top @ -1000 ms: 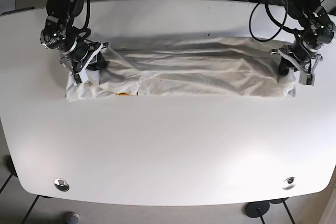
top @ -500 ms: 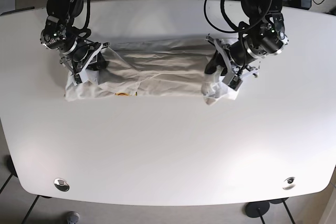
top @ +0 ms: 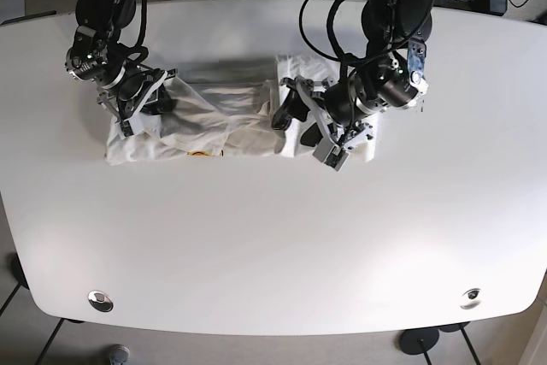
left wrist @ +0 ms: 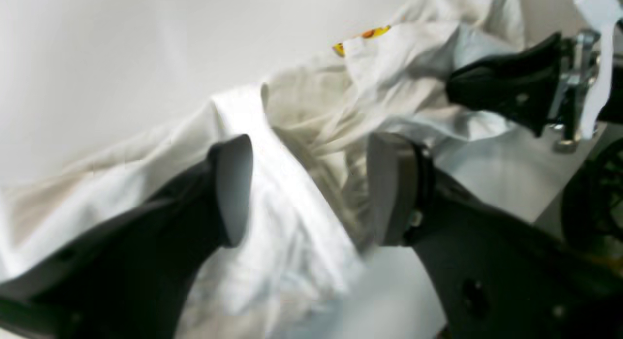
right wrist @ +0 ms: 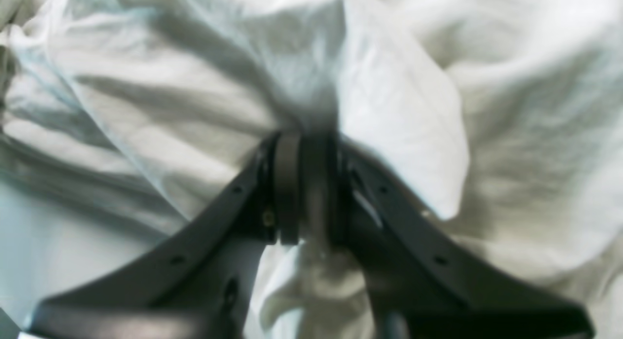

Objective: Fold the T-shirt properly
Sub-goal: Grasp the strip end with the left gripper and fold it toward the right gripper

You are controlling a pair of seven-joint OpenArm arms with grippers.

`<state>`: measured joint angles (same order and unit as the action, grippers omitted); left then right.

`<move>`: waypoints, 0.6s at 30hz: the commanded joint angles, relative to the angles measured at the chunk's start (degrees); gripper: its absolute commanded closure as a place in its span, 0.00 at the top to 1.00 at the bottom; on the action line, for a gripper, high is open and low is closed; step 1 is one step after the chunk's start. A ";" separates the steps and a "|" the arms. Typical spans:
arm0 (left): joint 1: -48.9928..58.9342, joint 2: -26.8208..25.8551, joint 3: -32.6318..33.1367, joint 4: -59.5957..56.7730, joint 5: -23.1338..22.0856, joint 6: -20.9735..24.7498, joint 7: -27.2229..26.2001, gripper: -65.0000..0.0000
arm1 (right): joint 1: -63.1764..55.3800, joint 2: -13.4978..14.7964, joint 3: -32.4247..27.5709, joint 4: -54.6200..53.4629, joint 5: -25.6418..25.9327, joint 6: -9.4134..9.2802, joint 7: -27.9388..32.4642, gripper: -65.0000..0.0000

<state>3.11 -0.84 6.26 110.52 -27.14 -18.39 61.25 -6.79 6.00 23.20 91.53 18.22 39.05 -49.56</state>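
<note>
Base view is bright and evenly lit from above, w/ soft glare across the white table (top: 256,245) and only faint shadows under the arms; edges bow slightly from lens distortion. Both wrist views are soft: left wrist shows motion blur on the T-shirt (left wrist: 302,134) and near fingers (left wrist: 233,183). Right wrist is dimmer, cloth bluish at left, gripper (right wrist: 306,193) out of focus.

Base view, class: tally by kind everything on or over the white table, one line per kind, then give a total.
T-shirt: 1
Grippers: 2, the left gripper and the right gripper
Metal discs set in the table: 2, one and another
Total: 5
</note>
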 commanded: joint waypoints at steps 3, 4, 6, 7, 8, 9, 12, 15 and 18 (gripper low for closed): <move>-1.75 1.24 -1.29 1.44 -1.30 -1.78 -0.73 0.55 | 0.68 0.37 0.14 2.06 0.99 0.47 0.90 0.13; -1.66 1.33 -3.58 1.44 -1.30 -2.05 -0.73 0.55 | 0.68 0.37 0.14 3.11 0.99 0.47 0.90 0.13; -1.58 0.71 -9.03 1.17 -1.13 -2.05 -0.73 0.52 | 0.68 -0.15 0.14 6.72 2.66 0.47 0.90 0.14; -1.58 -0.26 -10.88 1.08 -1.13 -2.05 -0.73 0.47 | 0.68 -0.42 0.14 8.03 4.07 0.47 0.90 0.14; -1.49 -1.40 -12.28 1.00 -1.13 -2.05 -0.73 0.42 | 0.76 -0.24 0.14 9.44 5.47 0.29 0.81 0.14; -1.31 -2.54 -13.25 1.00 -1.13 -2.13 -0.73 0.37 | 0.76 -0.24 0.14 10.85 6.62 0.21 0.81 0.14; 0.80 -6.06 -14.48 1.00 -1.30 -2.66 -0.73 0.23 | 0.94 -0.24 0.58 14.36 10.66 0.03 -2.70 0.15; 1.85 -8.26 -15.01 0.91 -1.13 -6.53 -0.81 0.10 | 2.87 -0.51 5.06 16.21 14.79 -0.06 -8.68 0.24; 4.14 -9.05 -15.01 -1.20 -1.04 -7.76 -6.44 0.08 | 5.86 -0.68 17.19 13.49 20.60 -0.06 -15.98 0.70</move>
<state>7.88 -9.63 -8.51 107.33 -27.59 -25.91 53.54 -1.02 4.89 42.54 103.35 37.76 38.96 -67.53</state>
